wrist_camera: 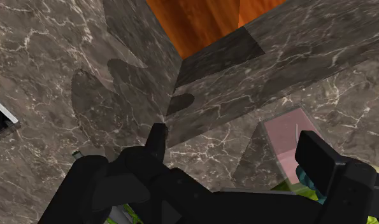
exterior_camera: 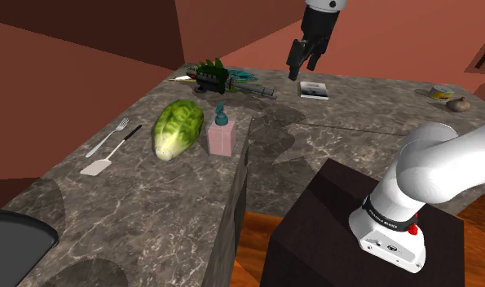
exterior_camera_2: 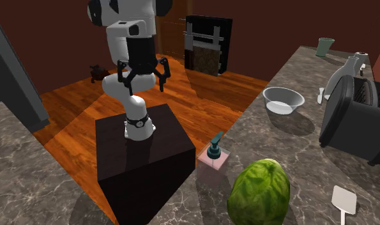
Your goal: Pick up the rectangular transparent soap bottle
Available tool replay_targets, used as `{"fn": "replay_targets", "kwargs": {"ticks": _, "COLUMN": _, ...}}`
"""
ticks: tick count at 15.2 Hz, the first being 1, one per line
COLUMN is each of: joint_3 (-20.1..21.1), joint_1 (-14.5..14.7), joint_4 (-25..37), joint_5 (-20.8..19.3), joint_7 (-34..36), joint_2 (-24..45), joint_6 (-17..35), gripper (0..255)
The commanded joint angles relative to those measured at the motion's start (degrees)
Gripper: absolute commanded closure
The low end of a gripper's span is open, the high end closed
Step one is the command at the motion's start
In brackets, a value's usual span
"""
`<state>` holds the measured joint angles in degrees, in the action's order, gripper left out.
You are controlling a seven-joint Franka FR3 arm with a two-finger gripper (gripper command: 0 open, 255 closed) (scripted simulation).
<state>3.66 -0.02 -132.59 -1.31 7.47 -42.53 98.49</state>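
Nearest you in the shoulder view, the dark stand (exterior_camera: 338, 220) sits at the lower right with the white arm (exterior_camera: 428, 175) rising from it. At the lower left, a dark toaster's edge (exterior_camera: 20, 232) cuts into the marbled table (exterior_camera: 151, 220). Farther in you see a white spatula (exterior_camera: 108, 155) and a fork (exterior_camera: 108, 137) lying side by side, then a green cabbage (exterior_camera: 177, 126).

The soap bottle (exterior_camera: 220, 137) stands upright just beside the cabbage, on the shoulder view's right of it, close to the table's edge. It is drawn pale pink with a teal pump. In the second exterior view you find the bottle (exterior_camera_2: 214, 158) at that same edge, between the stand and the cabbage.

Beyond it lie a green spiky toy (exterior_camera: 212, 75) and a small booklet (exterior_camera: 315, 90). Your gripper (exterior_camera: 304, 67) hangs high above the table near the booklet, well apart from the bottle. Its fingers (wrist_camera: 157, 140) stand wide apart with nothing between them. In the wrist view the bottle (wrist_camera: 285, 137) shows close to the other finger, untouched.

Farthest off, a can (exterior_camera: 441, 92) sits near the table's far corner.
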Motion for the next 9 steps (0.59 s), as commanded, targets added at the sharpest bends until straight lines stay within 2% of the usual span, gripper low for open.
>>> {"fn": "replay_targets", "kwargs": {"ticks": 1, "joint_3": 0.00, "joint_1": 0.00, "joint_4": 0.00, "joint_5": 0.00, "joint_7": 0.00, "joint_2": 0.00, "joint_6": 0.00, "gripper": 0}}
{"fn": "replay_targets", "kwargs": {"ticks": 9, "joint_3": 4.17, "joint_1": 0.65, "joint_4": 11.61, "joint_5": 4.25, "joint_7": 7.51, "joint_2": 19.48, "joint_6": 1.71, "gripper": 0}}
